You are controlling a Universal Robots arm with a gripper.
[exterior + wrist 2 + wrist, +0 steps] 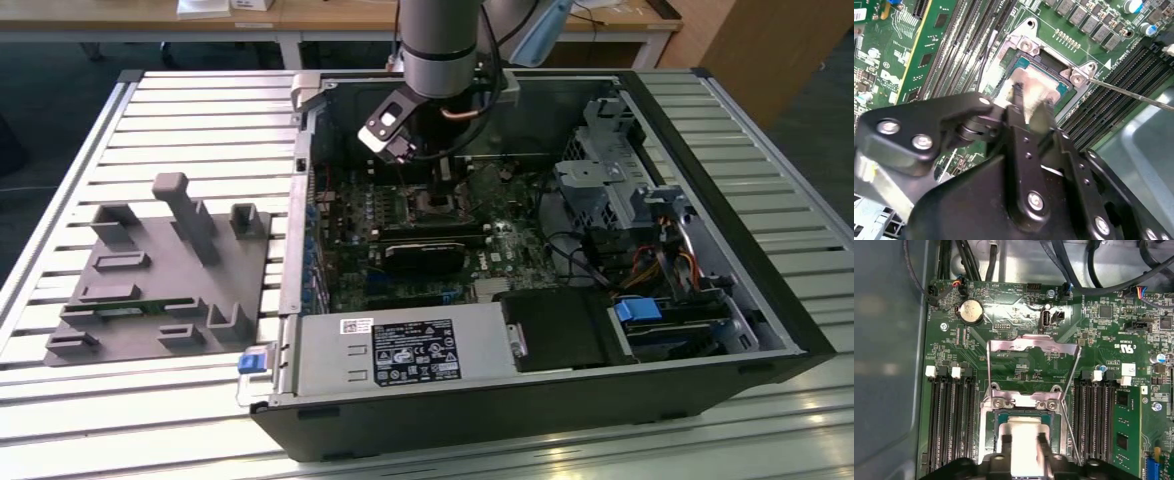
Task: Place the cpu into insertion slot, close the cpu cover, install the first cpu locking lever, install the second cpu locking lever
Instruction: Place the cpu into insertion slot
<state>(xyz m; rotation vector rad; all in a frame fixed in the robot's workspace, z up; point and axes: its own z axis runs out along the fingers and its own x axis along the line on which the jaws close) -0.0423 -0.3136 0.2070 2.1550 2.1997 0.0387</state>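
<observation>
Now gripper [1023, 439], fingers [1005, 447] open over cpu [1023, 457], should seat it level in insertion slot [1004, 417], 12 o'clock of graphics card [424, 250] in exterior view.

An open black metal computer case [534, 415] lies on the slatted silver bench [80, 130], with a grey rectangular power supply box [394, 355] at its near edge. A grey plastic fixture tray [147, 270] stands apart on the exterior view's left. A round silver coin battery [970, 311] sits on the green circuit board [1019, 305].
</observation>
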